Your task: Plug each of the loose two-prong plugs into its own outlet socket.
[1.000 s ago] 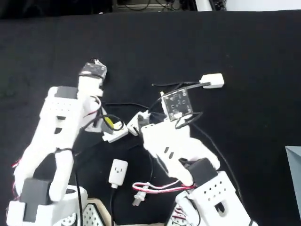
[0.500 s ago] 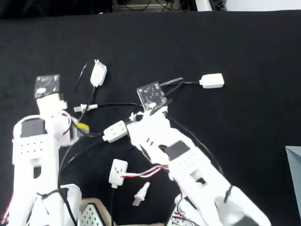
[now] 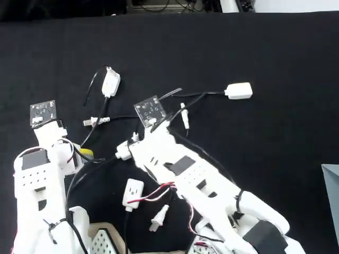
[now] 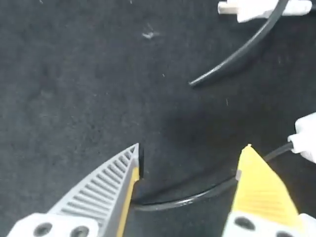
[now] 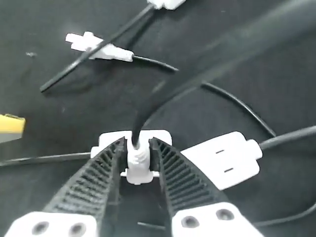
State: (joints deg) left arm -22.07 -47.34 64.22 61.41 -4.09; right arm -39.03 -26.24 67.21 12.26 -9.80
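Starting near you, a loose plug (image 3: pixel 159 216) lies beside the near socket (image 3: pixel 132 192). Your right gripper (image 5: pixel 136 144) squeezes a white plug (image 5: pixel 134 165) against the middle socket (image 5: pixel 106 138). Your left gripper (image 4: pixel 192 150) is wide open, holding nothing. Farther left lies a far plug (image 3: pixel 95 120).

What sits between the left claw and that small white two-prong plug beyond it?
In the left wrist view, a thin black cable crosses the black cloth between the open left gripper and the white two-prong plug.
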